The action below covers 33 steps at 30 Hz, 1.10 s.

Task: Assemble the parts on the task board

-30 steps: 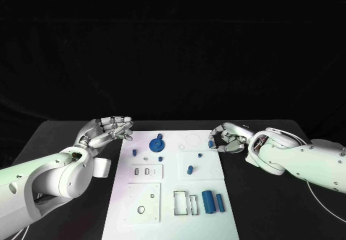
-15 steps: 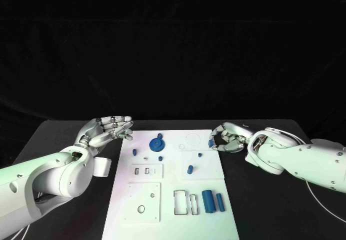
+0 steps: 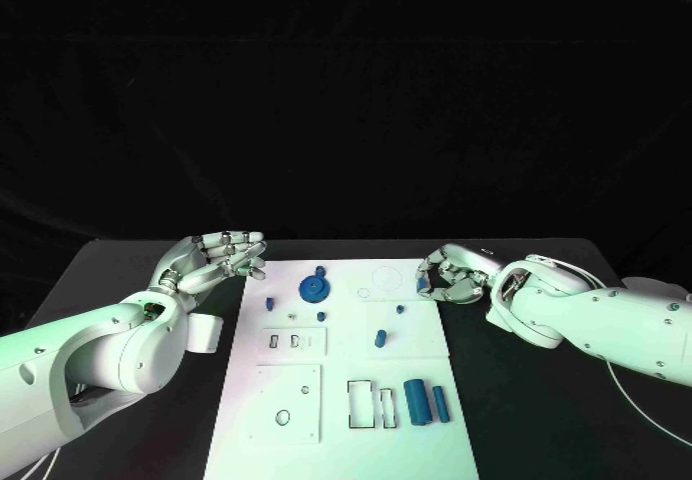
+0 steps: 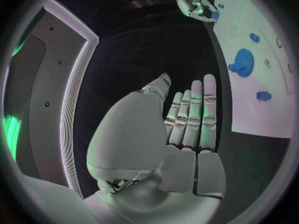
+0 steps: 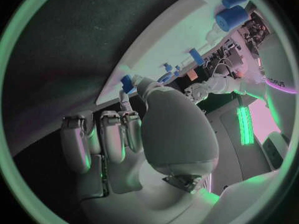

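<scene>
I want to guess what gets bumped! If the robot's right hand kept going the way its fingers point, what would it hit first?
Probably the small blue part at the task board's right edge. The right hand curls toward it with fingertips right beside it; whether they already touch or hold it is unclear, and depth is hard to judge.

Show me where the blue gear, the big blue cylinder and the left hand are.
blue gear (image 3: 313, 290), head view, its toothed face
big blue cylinder (image 3: 417, 401), head view, middle of its side
left hand (image 3: 219, 257), head view, its palm

Right hand edged slightly toward board's far end.
</scene>
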Each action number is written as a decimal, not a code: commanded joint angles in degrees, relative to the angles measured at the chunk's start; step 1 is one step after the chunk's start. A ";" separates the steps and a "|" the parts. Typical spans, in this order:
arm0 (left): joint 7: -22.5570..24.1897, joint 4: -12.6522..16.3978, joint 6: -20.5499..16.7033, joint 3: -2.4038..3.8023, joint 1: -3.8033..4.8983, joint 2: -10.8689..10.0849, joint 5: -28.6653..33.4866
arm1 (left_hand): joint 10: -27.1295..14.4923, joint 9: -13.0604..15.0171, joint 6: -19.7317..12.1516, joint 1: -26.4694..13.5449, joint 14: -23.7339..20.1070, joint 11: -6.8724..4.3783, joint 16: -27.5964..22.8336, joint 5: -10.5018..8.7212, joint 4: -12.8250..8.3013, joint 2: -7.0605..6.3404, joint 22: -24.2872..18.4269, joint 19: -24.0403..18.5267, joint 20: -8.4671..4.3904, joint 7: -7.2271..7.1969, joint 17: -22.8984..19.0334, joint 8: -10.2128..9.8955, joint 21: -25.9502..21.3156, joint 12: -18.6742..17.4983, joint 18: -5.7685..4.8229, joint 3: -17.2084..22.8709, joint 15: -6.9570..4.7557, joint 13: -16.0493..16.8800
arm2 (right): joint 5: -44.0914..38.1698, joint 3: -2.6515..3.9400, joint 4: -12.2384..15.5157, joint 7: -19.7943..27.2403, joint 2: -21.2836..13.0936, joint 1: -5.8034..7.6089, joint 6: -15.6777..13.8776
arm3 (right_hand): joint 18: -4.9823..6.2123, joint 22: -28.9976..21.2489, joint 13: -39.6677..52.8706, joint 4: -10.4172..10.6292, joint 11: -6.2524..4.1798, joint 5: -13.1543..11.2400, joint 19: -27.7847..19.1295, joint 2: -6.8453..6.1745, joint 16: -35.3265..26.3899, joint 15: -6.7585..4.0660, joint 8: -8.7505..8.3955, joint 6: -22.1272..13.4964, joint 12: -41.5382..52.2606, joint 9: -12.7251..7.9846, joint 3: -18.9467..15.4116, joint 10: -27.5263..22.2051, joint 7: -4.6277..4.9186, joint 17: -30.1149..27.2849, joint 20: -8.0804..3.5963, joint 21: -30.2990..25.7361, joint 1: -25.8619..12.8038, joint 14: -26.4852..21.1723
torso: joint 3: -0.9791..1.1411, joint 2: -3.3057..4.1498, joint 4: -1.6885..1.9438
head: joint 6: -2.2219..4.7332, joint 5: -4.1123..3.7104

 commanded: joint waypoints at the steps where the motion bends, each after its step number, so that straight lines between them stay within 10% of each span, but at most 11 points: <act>1: 0.27 0.11 0.97 0.05 0.09 0.05 -0.23 | -0.10 0.02 -0.23 0.28 -0.44 0.10 -0.04 -0.14 -0.22 -0.08 0.01 -0.39 0.11 0.88 -0.08 0.10 0.00 0.13 0.68 0.15 -0.12 0.05 | -0.39 -0.01 -0.07 -0.36 0.13 -0.08 -0.07 | -0.40 15.08 11.77 -0.05 -0.47 -0.34 5.91 -0.09 0.16 -0.23 0.11 0.29 0.27 -0.02 0.30 3.36 -0.03 11.27 -0.06 0.32 -0.40 5.18 | -0.01 0.01 -0.03 | -0.07 0.02; 21: 0.18 0.14 0.88 0.05 0.09 -0.05 -0.39 | -0.14 0.01 -0.27 0.27 -0.45 0.11 -0.04 -0.14 -0.25 -0.07 0.02 -0.44 0.12 0.90 -0.09 0.09 0.03 0.11 0.69 0.17 -0.12 0.04 | -0.40 -0.01 0.55 -0.74 0.39 -0.16 -3.33 | -0.40 15.08 12.10 -3.92 -2.51 -1.60 5.91 4.25 0.25 -1.86 3.39 5.21 0.54 1.78 8.14 3.64 -2.28 11.72 -1.53 0.32 0.49 5.28 | 0.03 -0.03 0.00 | -0.13 0.09; 33: 0.14 0.01 0.95 0.05 0.09 -0.01 -0.40 | -0.19 0.00 -0.31 0.31 -0.46 0.12 -0.05 -0.14 -0.30 -0.08 0.03 -0.47 0.13 0.90 -0.11 0.07 0.06 0.09 0.70 0.20 -0.12 0.03 | 0.73 0.06 5.47 -4.32 -0.64 0.00 -7.53 | -0.40 15.08 11.97 -5.32 -2.62 -1.35 5.91 4.30 0.25 -2.02 4.40 4.68 0.36 2.87 10.01 3.58 -2.38 11.76 -1.78 0.32 -1.53 5.29 | -0.03 -0.24 -0.14 | -0.32 0.74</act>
